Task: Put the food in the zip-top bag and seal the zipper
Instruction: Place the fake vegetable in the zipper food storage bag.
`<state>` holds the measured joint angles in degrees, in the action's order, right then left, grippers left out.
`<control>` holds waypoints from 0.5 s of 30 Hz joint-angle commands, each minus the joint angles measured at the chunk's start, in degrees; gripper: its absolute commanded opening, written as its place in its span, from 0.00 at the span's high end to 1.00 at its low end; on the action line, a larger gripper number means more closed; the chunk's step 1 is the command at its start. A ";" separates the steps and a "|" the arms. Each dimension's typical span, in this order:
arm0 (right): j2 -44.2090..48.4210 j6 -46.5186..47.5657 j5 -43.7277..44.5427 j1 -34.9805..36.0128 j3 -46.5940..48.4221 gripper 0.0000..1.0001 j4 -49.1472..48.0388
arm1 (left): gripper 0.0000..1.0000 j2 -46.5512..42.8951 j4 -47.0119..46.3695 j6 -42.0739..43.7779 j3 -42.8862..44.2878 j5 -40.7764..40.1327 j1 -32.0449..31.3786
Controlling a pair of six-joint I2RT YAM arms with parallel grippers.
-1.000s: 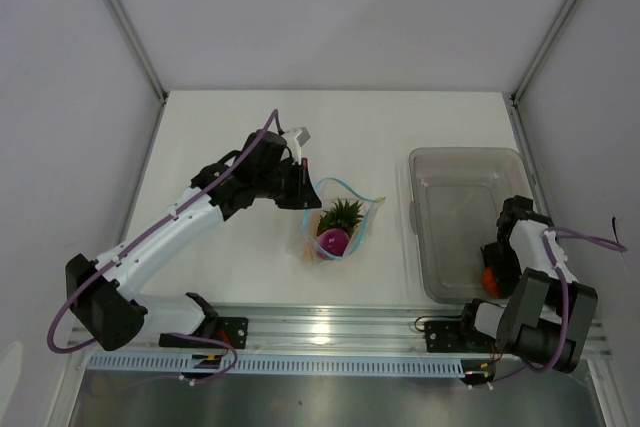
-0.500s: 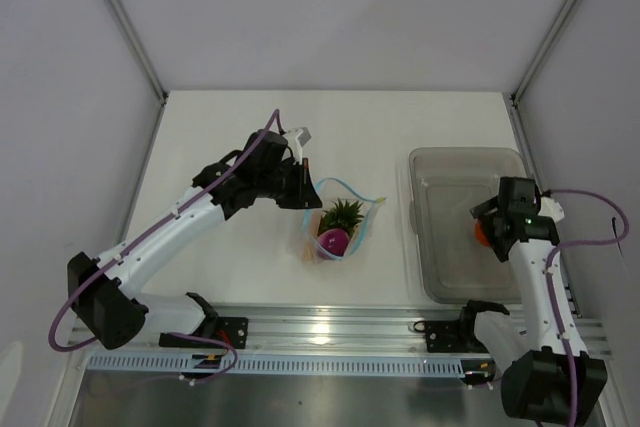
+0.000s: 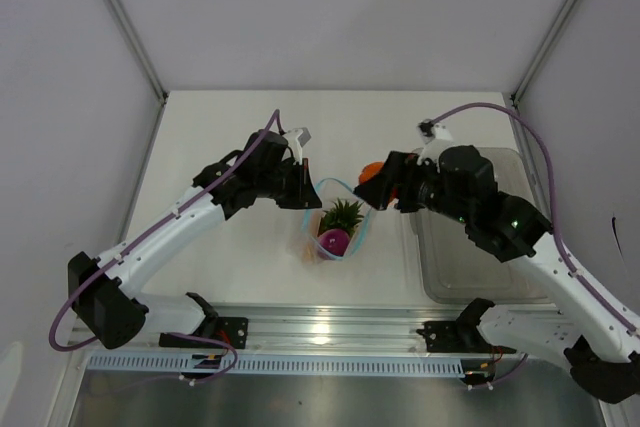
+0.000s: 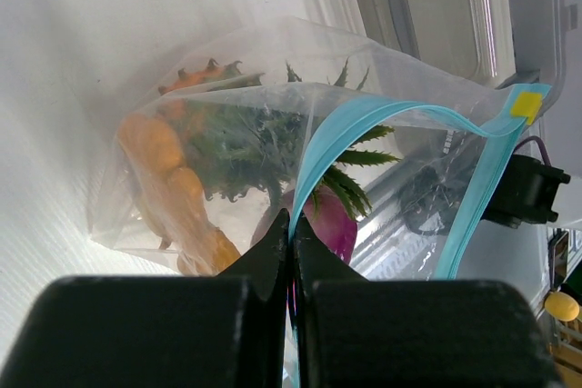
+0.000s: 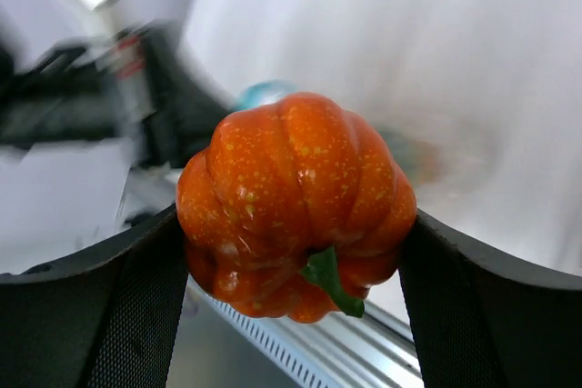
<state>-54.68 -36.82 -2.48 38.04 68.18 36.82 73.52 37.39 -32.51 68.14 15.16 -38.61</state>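
Note:
The clear zip-top bag (image 3: 336, 229) lies mid-table with its mouth lifted. My left gripper (image 3: 303, 183) is shut on the teal-blue zipper (image 3: 346, 185) at the mouth's left edge; in the left wrist view the strip (image 4: 338, 132) runs up from between the black jaw tips (image 4: 290, 224). Food inside the bag: a pineapple with a green crown (image 3: 343, 213), a magenta piece (image 3: 333, 241) and lumpy orange pieces (image 4: 173, 179). My right gripper (image 3: 378, 181) is shut on a red-orange pumpkin (image 5: 296, 202), held in the air at the mouth's right edge (image 3: 371, 169).
The grey translucent bin (image 3: 440, 277) stands at the right, partly under my right arm. Metal rails (image 3: 320, 332) run along the near edge of the table. White walls close in the left, back and right.
My right arm has lifted the pumpkin out of the bin and swung left to the bag's mouth. The left arm and the bag have not moved.

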 commanded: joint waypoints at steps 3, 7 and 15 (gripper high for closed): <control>-3.15 8.94 -2.07 15.64 6.96 0.95 -6.05 | 0.99 -1.01 -0.39 -0.01 0.86 -1.18 -0.24; -9.65 10.54 -8.50 19.26 9.07 0.94 -5.01 | 0.99 -0.92 0.14 -0.01 1.47 -1.10 -0.24; -15.46 10.89 -3.85 21.29 8.28 0.86 -0.17 | 1.00 -1.45 0.49 -0.27 1.21 -1.36 -0.15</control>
<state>-70.30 -27.94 -7.44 59.18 75.77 35.09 73.49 37.74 -32.53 68.16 14.41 -38.61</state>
